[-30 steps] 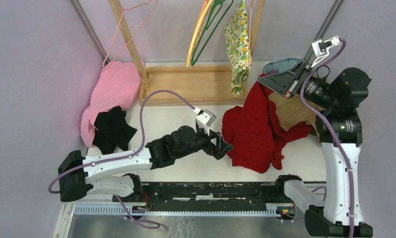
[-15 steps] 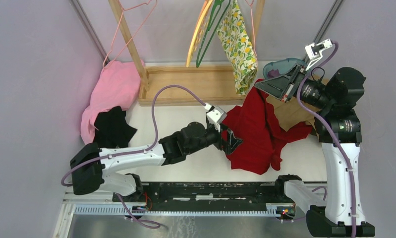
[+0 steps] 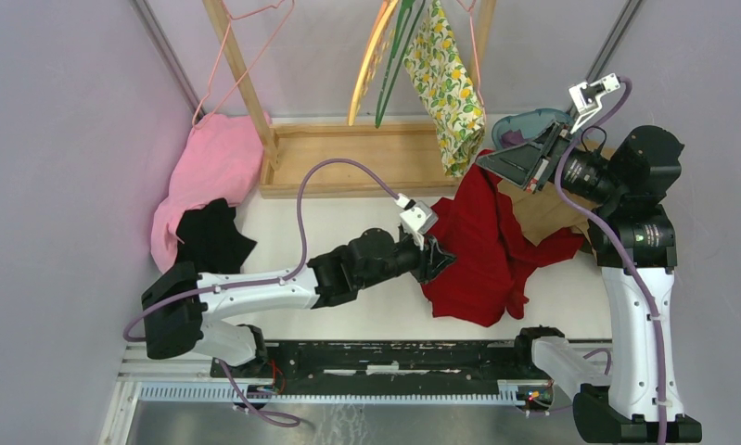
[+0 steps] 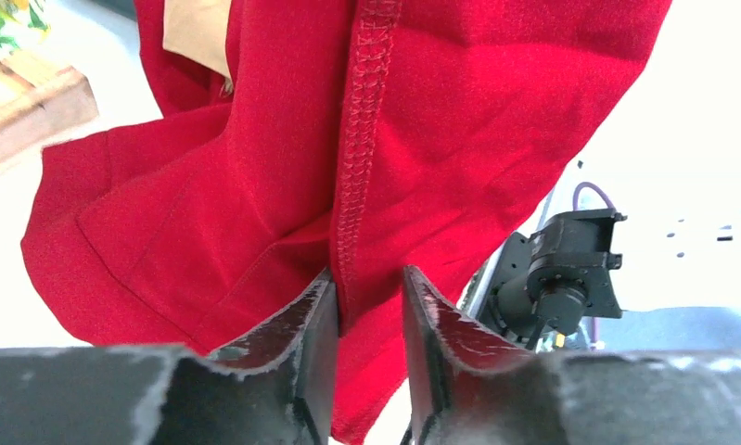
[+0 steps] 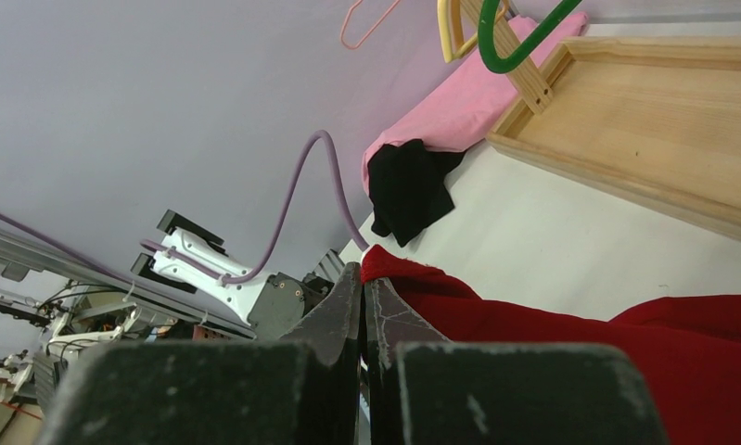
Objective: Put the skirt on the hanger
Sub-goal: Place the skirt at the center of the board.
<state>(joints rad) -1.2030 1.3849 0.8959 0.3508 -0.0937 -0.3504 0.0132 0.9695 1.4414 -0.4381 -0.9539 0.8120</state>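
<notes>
Lilac walls close in a white table (image 3: 348, 222); at its far side the skirt (image 3: 450, 88) hangs from the wooden rack (image 3: 348, 158) beside the pink hanger (image 3: 475, 56). We judge the red garment (image 3: 478, 250) is being taken up: the left gripper (image 4: 366, 278) stands narrow about its seam, and the right gripper (image 5: 364, 269) seems clamped on a corner. The next move calls for a firm pinch, then a lift. Hook and skirt top are cut off.
</notes>
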